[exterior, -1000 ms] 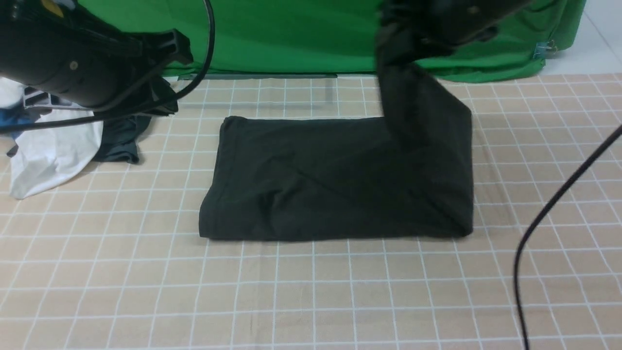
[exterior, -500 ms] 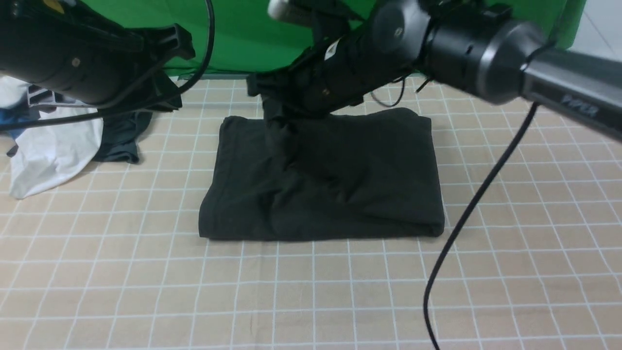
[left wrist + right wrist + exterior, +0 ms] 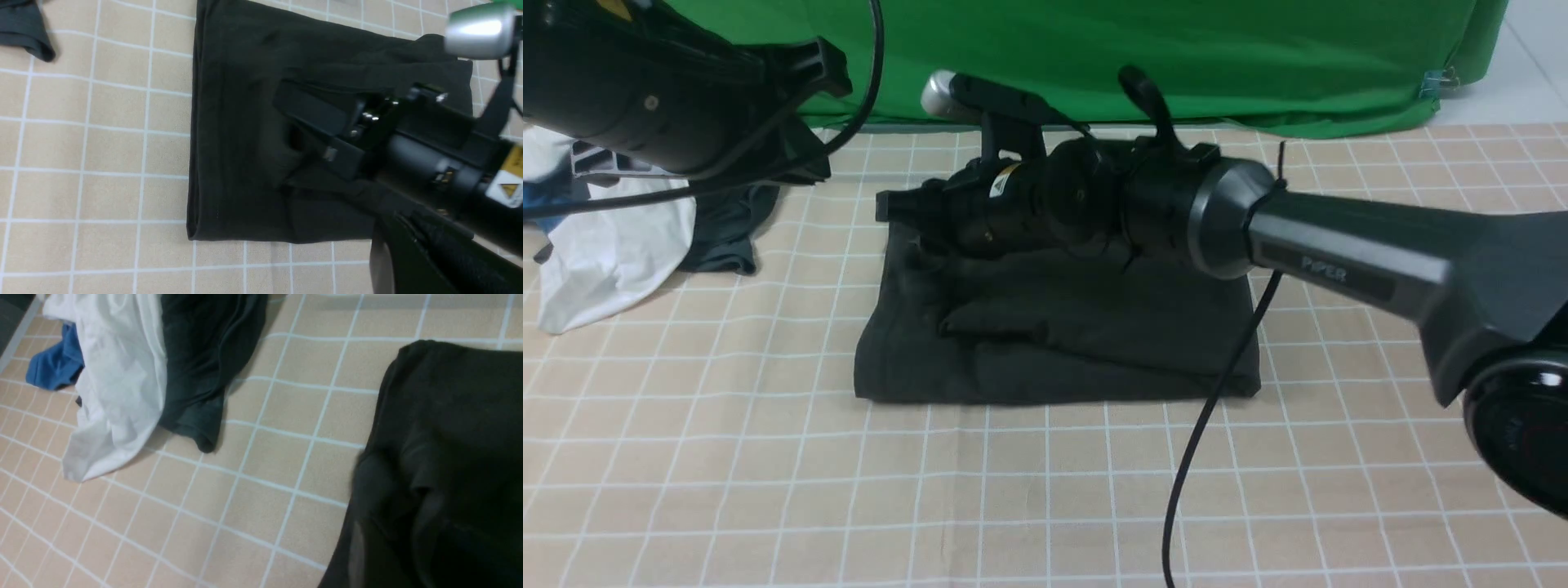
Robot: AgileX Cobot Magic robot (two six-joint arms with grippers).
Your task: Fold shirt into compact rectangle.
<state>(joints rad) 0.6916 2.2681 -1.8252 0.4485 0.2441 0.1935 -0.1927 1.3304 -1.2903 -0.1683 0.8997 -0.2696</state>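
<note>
On the checked beige tablecloth (image 3: 1045,490), the black shirt (image 3: 1094,327) lay folded as a rough rectangle near the middle. The right arm reached low across its far part, and the right gripper (image 3: 304,126) was over the left part of the cloth. Its 2 jaws stood a little apart; whether they had any cloth between them could not be told. The left gripper was raised at the far left, with its jaws closed and empty. A pile of other clothes (image 3: 621,245) lay to the left, apart from the shirt.

Even, soft light; slight blur, faint shadows.
</note>
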